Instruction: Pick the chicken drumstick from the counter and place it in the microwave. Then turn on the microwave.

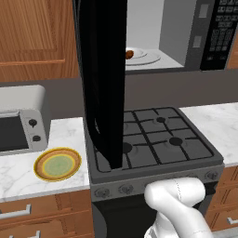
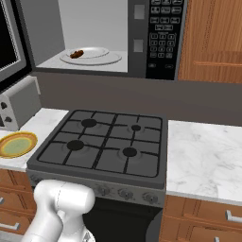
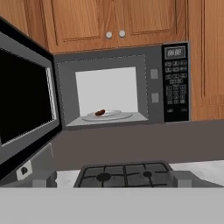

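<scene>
The chicken drumstick [image 2: 76, 54] is not on the counter [image 2: 204, 153] now; it lies inside the microwave [image 3: 173, 83], on the left part of the round glass turntable [image 2: 101, 56], far back and high above the stove. It looks light and stiff with a greasy skin, so if it ever needs shifting I would pinch it across the thick end, where there is most to hold. The gripper's fingers are spread fully apart and carry nothing. Nearest to me is the dark gas stovetop [image 2: 104, 146], with bare marble counter running off to the right. On the left stretch of counter sits a yellow plate [image 1: 57, 164], and just beyond it the silver toaster oven [image 1: 21, 123] against the wall. Farther back and up, the microwave door [image 1: 104, 79] stands wide open, swung out on the left over the stove, its lower edge hanging low above the burners. That door is the edge to mind: it juts into the space on the left. The right side is freer, with open air before the keypad [image 2: 163, 35] and wooden cabinets [image 3: 113, 22] above. By my reckoning, closing the door and pressing a button is what remains.
</scene>
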